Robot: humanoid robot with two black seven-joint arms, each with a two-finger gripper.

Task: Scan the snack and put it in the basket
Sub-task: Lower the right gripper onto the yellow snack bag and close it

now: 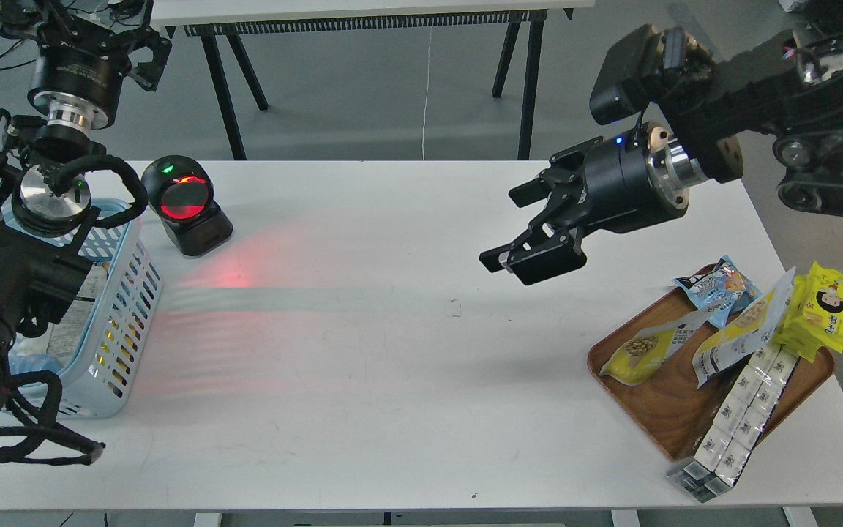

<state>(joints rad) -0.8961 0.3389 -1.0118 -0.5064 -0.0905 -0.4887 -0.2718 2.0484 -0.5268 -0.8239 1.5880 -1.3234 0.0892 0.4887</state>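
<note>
At the far left, the left gripper is seen raised above the table edge, dark and partly end-on, so it cannot be told whether its fingers are apart or together. Below the left arm, the light blue basket is placed on the white table, and some packets can be seen inside it, partly hidden by the arm. Just beside the basket, to its right, a black scanner is standing with a red lit window, and a red glow is cast on the table in front of it.

Further right, the right gripper is held above the table with its fingers spread apart, and nothing is held between them.

At the right end, a wooden tray is seen. The snack is lying on the left part of this tray. Next to it a longer white and yellow pouch, a blue snack bag, a yellow packet and a row of small white boxes are found.
</note>
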